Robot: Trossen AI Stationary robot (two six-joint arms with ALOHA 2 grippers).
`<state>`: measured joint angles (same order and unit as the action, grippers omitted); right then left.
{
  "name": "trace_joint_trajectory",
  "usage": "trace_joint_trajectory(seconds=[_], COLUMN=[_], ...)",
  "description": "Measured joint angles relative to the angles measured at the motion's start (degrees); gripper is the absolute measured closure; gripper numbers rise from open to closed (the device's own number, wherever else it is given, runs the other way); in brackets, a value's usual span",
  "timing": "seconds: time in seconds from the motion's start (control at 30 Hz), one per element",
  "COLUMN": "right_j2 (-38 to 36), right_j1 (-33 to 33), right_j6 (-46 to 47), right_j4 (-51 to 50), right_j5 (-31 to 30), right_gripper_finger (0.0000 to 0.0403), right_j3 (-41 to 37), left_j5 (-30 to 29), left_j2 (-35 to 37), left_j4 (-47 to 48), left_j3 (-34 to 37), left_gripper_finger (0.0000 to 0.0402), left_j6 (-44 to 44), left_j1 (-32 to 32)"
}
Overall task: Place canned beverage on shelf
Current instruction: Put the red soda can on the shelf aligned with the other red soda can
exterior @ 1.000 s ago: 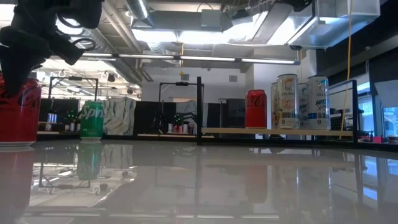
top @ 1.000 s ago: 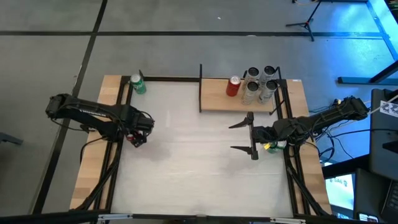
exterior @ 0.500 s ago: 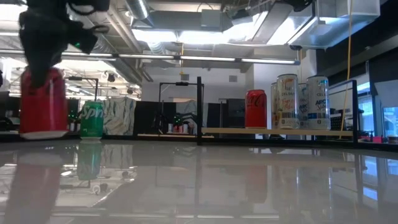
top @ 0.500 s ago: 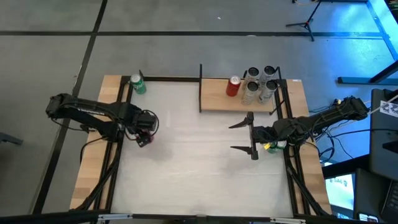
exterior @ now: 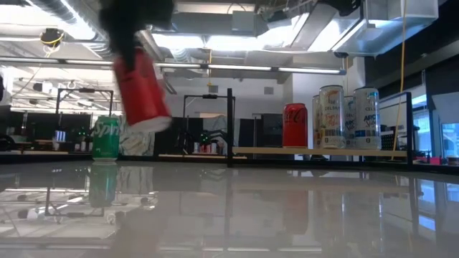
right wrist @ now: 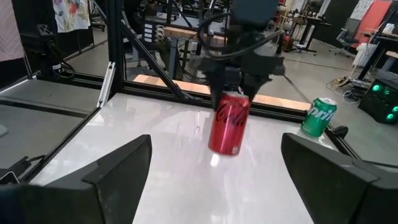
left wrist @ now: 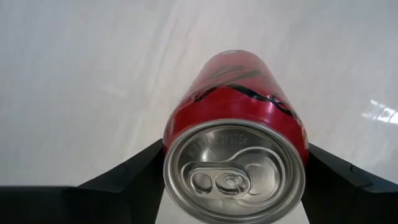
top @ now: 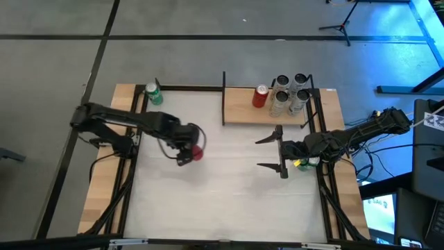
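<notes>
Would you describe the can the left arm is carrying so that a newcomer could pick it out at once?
Start from the white table; the wooden shelf stands at its far right. Left of the shelf, above mid-table, the left gripper holds a red can in the air, tilted. The shelf's red can stands upright beside silver cans, and the green can stands at the far left.

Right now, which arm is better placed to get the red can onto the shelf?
The left. Its gripper already holds the red can lifted off the table, mid-table left of the shelf. The right gripper hangs open and empty in front of the shelf.
</notes>
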<state>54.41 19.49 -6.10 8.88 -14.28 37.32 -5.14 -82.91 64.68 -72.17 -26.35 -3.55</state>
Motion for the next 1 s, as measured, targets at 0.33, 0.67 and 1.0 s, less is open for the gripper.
trace_joint_trajectory(seconds=[0.33, 0.67, 1.0], right_j2=[0.02, 0.02, 0.02], right_j1=[0.0, 0.0, -0.02], right_j6=[0.08, 0.08, 0.08], right_j4=[-1.59, -2.11, -2.75], right_j5=[0.0, 0.0, 0.0], right_gripper_finger=[0.0049, 0.0049, 0.0049], right_j3=[0.01, 0.0, 0.0], left_j5=[3.75, 4.95, 5.8], left_j2=[-20.9, -34.64, -38.56], left_j4=[2.94, 7.7, 7.46], left_j3=[-20.73, -35.81, -37.35], left_gripper_finger=[0.0124, 0.0123, 0.0117], left_j6=[10.99, 14.91, 15.01], left_j1=[-0.68, -2.47, -2.91])
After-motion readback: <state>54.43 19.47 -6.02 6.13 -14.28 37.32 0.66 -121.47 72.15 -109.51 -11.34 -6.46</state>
